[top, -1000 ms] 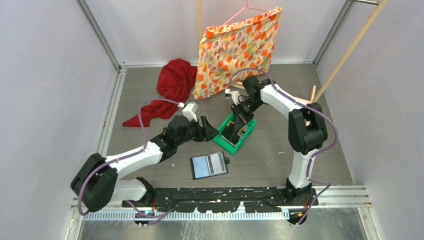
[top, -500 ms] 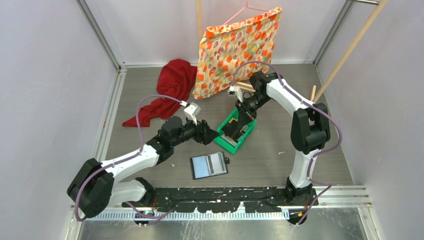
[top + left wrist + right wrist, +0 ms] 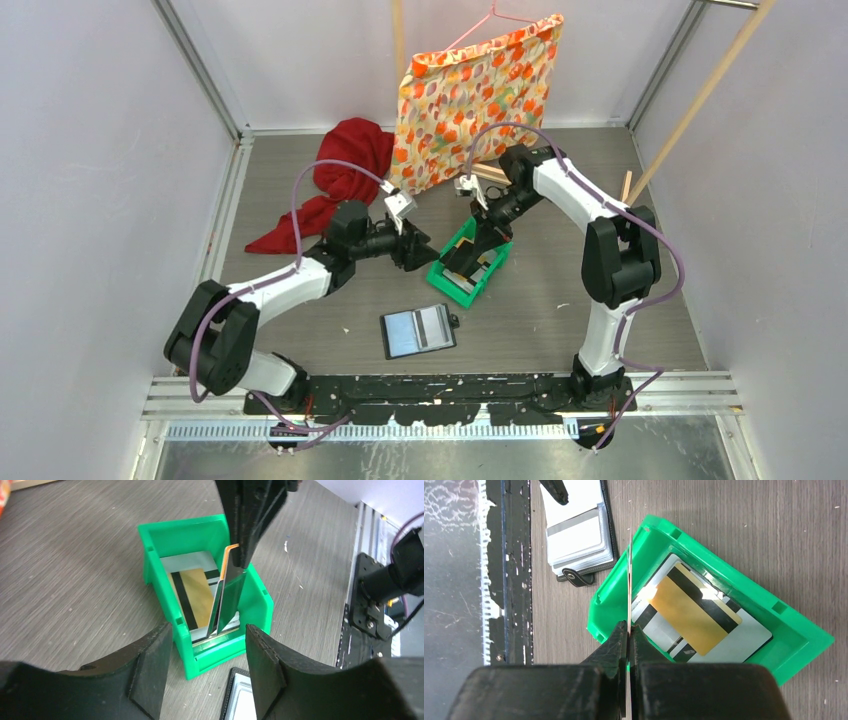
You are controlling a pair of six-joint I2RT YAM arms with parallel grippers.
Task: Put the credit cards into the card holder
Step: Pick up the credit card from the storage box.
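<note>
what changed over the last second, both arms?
The right gripper, still shut on a card, rose a little; the card now stands on edge in the tray. The left arm's elbow swung away from the near edge; the left gripper stays open beside the tray. Tray and card holder unmoved.

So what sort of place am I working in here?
Probably a lab robot cell: plain white walls, metal frame rails, and props like a red cloth and floral bag round the table.
</note>
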